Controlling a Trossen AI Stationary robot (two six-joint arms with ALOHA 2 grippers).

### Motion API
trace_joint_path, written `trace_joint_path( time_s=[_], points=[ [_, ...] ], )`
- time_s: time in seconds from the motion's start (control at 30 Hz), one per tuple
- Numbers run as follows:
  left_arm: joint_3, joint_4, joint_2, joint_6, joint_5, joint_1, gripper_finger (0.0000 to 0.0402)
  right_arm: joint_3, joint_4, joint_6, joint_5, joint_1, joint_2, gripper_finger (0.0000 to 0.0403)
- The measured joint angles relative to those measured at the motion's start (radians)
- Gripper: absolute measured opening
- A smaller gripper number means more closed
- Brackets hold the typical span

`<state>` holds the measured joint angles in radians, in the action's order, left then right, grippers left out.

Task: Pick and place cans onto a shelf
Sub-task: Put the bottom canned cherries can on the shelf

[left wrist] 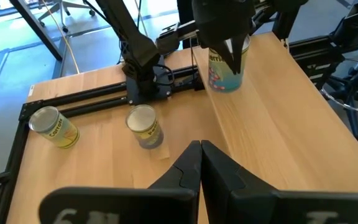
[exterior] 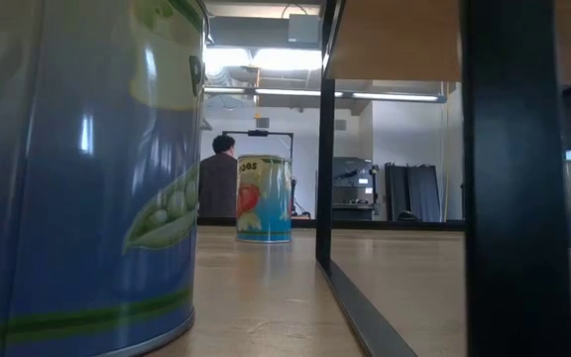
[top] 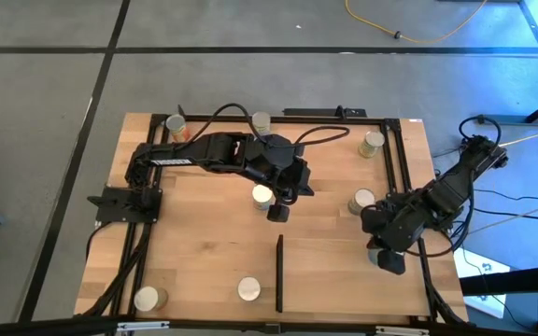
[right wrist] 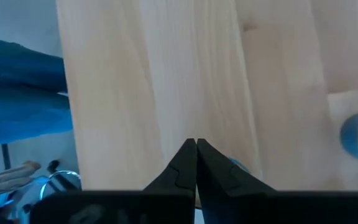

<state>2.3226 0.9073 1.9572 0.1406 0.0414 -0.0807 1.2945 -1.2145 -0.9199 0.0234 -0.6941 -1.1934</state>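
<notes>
One can (top: 262,194) just beside left hand (top: 278,213).

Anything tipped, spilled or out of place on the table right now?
Nothing stands out. Every can seen from above stands upright; nothing spilled. Left tool, shut and empty, sits beside the middle can; right tool, shut, is at the table's right edge.

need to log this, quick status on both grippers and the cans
Left gripper shut, empty, mid-table beside a can. Right gripper shut, empty, at the table's right edge near another can. Shelf holds one can. Nothing blocking.
</notes>
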Motion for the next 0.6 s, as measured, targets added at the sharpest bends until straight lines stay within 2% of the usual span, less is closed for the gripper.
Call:
trace_joint_path(
  time_s=[0.6],
  points=[
    [0.000,0.015,0.000,0.002,0.001,0.002,0.0000,0.000,-0.118,-0.154,-0.067,-0.050,0.000,0.0005]
  ],
)
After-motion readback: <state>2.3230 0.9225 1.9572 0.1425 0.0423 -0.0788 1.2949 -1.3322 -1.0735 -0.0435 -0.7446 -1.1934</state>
